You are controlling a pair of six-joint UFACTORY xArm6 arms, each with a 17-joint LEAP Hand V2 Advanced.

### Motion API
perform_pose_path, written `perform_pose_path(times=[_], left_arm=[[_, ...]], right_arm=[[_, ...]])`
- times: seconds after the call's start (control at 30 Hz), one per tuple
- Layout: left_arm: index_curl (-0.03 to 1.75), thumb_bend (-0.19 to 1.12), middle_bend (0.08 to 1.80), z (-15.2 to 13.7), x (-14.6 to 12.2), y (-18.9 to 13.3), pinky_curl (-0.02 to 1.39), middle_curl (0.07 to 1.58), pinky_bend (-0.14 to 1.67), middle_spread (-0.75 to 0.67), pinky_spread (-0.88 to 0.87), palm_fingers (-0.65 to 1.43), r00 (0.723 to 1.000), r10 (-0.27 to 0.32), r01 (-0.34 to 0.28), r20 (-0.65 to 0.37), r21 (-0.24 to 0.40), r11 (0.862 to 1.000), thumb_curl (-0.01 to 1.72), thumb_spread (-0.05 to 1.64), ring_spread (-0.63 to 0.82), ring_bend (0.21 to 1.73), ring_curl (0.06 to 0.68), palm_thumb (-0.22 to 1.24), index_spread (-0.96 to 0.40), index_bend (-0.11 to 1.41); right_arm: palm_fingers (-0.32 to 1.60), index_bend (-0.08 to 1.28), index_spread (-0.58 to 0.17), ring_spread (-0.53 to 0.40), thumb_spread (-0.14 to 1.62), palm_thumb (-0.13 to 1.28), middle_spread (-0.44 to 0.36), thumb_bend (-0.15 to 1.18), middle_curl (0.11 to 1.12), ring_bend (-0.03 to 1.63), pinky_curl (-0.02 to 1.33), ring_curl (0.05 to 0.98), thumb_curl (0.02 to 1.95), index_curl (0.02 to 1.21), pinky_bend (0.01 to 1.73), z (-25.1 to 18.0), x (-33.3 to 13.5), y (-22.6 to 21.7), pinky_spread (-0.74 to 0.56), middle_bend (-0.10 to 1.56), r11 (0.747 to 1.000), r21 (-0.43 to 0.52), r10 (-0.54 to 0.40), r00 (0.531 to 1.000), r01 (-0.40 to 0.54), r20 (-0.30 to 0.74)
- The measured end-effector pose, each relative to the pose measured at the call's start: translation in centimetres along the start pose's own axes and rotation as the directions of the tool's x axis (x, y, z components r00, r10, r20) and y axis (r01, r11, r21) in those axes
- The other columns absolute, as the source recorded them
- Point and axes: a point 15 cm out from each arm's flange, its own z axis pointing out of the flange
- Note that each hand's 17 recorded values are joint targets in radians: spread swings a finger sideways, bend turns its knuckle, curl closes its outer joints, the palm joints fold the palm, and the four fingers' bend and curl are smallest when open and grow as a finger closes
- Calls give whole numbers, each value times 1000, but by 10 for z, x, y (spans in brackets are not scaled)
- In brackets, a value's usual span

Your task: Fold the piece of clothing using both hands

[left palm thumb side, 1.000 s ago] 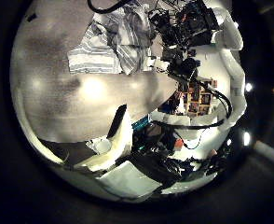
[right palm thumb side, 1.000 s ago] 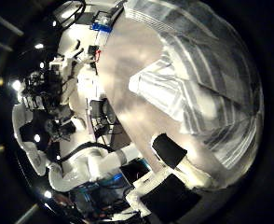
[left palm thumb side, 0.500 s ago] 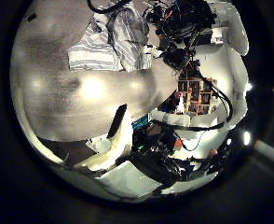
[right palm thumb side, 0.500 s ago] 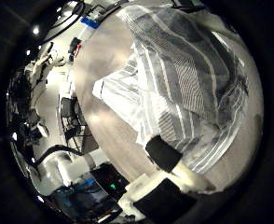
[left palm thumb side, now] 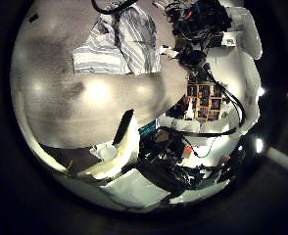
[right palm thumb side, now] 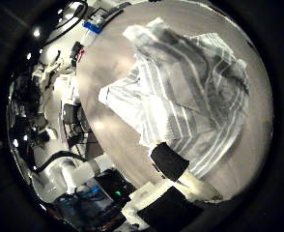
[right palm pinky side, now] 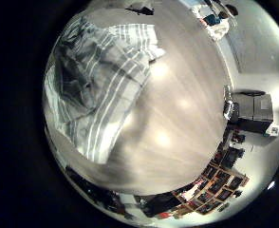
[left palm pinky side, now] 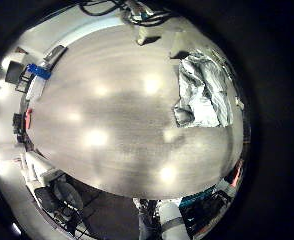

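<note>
Fingers of the left hand (left palm thumb side: pixel 124 139) show only in part: one reaches straight out from the palm over bare desk (left palm thumb side: pixel 75 98) and holds nothing, so that hand looks relaxed and empty. Fingers of the right hand (right palm thumb side: pixel 176 160) also show only in part; one segment juts in over the cloth, and whether it touches or pinches the fabric I cannot tell.

Most of every view is taken up by the desk (left palm pinky side: pixel 97 110), a broad wood-grain top with ceiling lights reflected on it.

On it lies the piece of clothing (right palm thumb side: pixel 185 82), a striped garment, rumpled and not flat. It is partly bunched, with raised folds and one flap spread out to the side. It fills much of both right palm views, so it is close under the right palm (right palm pinky side: pixel 102 81). From the left palm it is well apart, lying across the desk near the far edge (left palm thumb side: pixel 120 44), with open desk between it and the left hand. In the left little finger side view it lies near the desk's edge as a creased heap (left palm pinky side: pixel 202 92).

Just beside the garment's edge in the left thumb side view hangs a hand (left palm thumb side: pixel 195 27) on its arm; its fingers are too tangled and small to read there.

Off the desk, behind that arm, stands a shelf (left palm thumb side: pixel 205 100) packed with small items.
</note>
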Motion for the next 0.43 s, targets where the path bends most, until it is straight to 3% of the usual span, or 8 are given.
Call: perform_pose_path(times=[0.23,0.43], left_arm=[[382,-23,173,-14,18,-5,325,277,346,250,483,109,1000,-28,28,13,-10,1000,309,1080,433,621,211,324,-38,187],[385,-24,172,-40,28,-3,324,277,347,250,483,109,995,-65,67,73,-21,998,310,1077,435,621,210,321,-38,186]], right_arm=[[-20,138,-406,232,1109,561,106,-24,306,449,305,250,452,250,609,-74,59,71,474,207,992,-31,126,992,-126,-11],[-37,146,-396,234,1119,486,110,-32,314,417,296,244,430,245,578,-115,97,150,459,192,970,-134,193,977,-204,-92]])
